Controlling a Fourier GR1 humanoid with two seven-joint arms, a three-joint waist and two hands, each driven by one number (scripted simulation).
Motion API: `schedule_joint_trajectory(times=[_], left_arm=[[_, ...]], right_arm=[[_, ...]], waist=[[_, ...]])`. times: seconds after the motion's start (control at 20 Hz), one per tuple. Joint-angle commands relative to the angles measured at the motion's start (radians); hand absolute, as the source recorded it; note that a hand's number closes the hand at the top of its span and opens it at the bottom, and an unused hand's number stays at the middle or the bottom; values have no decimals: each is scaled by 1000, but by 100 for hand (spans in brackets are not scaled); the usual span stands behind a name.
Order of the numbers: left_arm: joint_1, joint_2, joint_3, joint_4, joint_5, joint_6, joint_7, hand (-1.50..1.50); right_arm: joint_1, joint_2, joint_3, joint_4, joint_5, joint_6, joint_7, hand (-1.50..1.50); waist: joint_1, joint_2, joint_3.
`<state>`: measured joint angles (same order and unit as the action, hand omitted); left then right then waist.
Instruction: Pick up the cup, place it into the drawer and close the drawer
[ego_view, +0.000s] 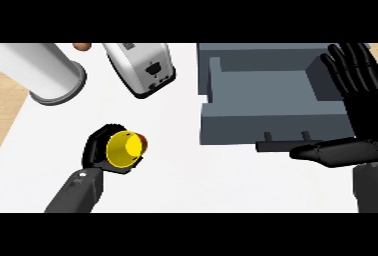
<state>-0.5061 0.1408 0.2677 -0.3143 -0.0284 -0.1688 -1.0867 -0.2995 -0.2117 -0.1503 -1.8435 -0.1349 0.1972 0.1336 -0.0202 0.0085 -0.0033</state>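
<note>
While the left hand (100, 150) curls round the yellow cup (125, 149) at the near left of the counter (177, 165), the cup remains well apart from the drawer (273, 95). The right hand (347, 100) shows at the right edge, fingers straight and relaxed, holding nothing, thumb near the drawer handle (284, 146). The drawer stands open. Farther left are a toaster (140, 67) and a white cylinder (44, 72). Judged status: pick-up under way; placement and closing not yet done.
</note>
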Motion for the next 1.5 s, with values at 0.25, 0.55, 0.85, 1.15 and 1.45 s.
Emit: schedule_joint_trajectory(times=[0.25,0.55,0.85,1.15,1.45], left_arm=[[-32,-16,81,-62,91,-24,-133,150],[-147,-81,7,-201,76,17,56,150],[-298,-126,-56,-380,83,59,313,150],[-384,-140,-244,-506,181,240,514,150],[-557,-141,-287,-537,192,376,731,150]], right_arm=[[23,10,16,6,21,3,-20,-150],[24,-12,2,-10,17,11,0,-150],[15,-7,-15,52,49,-7,-54,-150],[31,-50,-66,2,-38,39,-6,-150],[46,-16,-28,-60,-11,7,16,-150]], waist=[[10,-4,2],[22,-11,4],[34,-15,5],[5,-15,4],[0,-12,4]])
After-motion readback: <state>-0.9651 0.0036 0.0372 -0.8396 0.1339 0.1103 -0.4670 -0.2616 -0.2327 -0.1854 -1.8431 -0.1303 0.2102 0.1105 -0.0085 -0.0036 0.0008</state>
